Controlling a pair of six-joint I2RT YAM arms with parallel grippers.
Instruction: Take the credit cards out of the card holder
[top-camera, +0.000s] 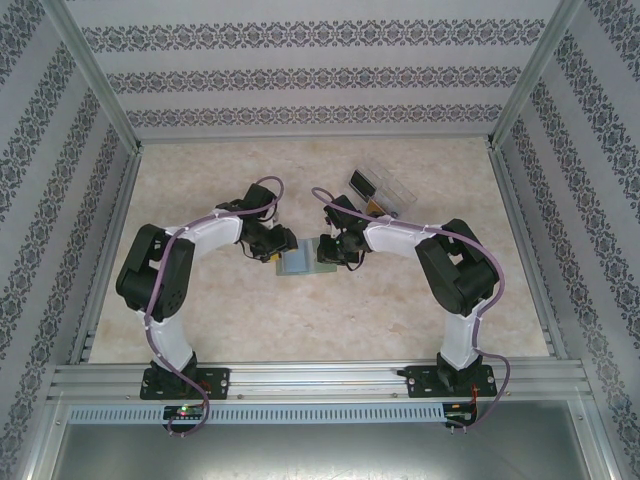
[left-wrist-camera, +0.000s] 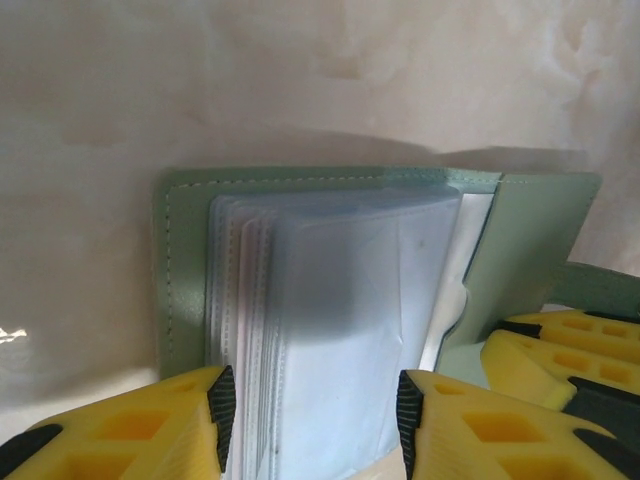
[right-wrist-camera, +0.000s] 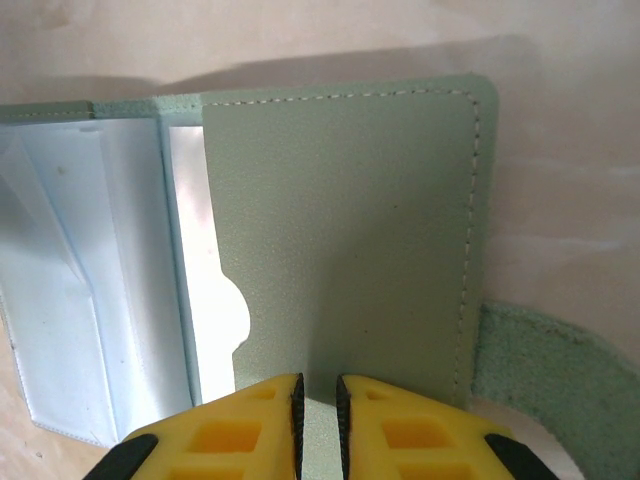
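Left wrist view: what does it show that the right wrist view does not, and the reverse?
Left wrist view: the card holder's stitched left panel, and the whole stack of clear sleeves bulging between the parted jaws of the left gripper. Right wrist view: the right panel face-on with its stitched right edge, and the right gripper closed on that panel's near edge. Both: the green card holder lying open on the pale table, some clear sleeves, and the right gripper's yellow fingers.

Patterned walls (top-camera: 300, 80), marbled beige tabletop (top-camera: 300, 330)
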